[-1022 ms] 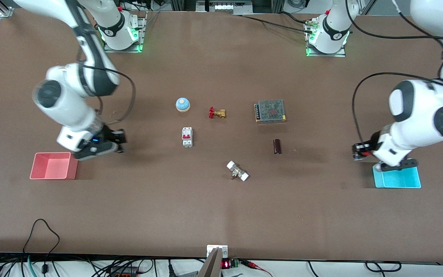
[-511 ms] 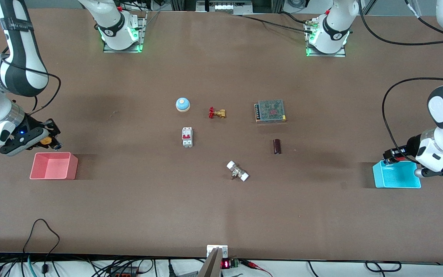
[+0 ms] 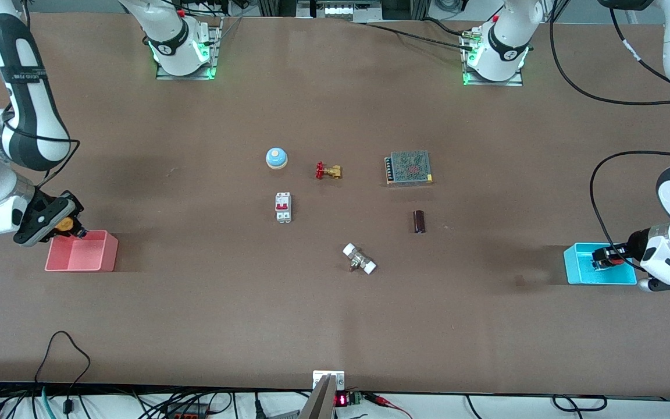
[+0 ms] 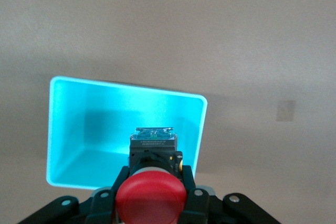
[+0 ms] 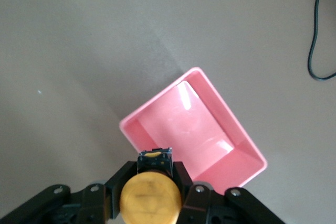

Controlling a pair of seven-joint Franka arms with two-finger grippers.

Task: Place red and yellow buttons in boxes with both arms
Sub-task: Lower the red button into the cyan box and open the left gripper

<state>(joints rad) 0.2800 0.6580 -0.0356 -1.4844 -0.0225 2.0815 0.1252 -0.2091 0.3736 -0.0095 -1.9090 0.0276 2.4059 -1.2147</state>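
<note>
Front view. The right gripper (image 3: 70, 226) is clamped on the yellow button (image 3: 65, 224) and hangs over the rim of the pink box (image 3: 82, 252), at the edge farther from the camera. The pink box sits at the right arm's end of the table (image 3: 335, 326). The left gripper (image 3: 602, 258) is clamped on the red button (image 3: 615, 260) over the cyan box (image 3: 597, 273), which sits at the left arm's end. Between the boxes, mid-table, lie untouched items: a blue bell (image 3: 276, 157), a brass valve (image 3: 328, 170) beside it, a breaker (image 3: 282, 207) nearer the camera than the bell, a power supply (image 3: 409, 168), a dark cylinder (image 3: 420, 222) and a white-capped fitting (image 3: 359, 259) (nearest the camera of the group).

Left wrist view. The red button (image 4: 151, 195) sits between the black fingers (image 4: 191, 195), cap toward the camera, its black base and a bluish end plate pointing down into the cyan box (image 4: 79, 124). The box interior shows bare below the button.

Right wrist view. The yellow button (image 5: 150, 199) is held between the black fingers (image 5: 195, 190), cap toward the camera. Its base points at the corner rim of the pink box (image 5: 210, 124); whether it stands inside the wall line cannot be told. A black cable (image 5: 320, 35) lies on the table well apart from the box.
</note>
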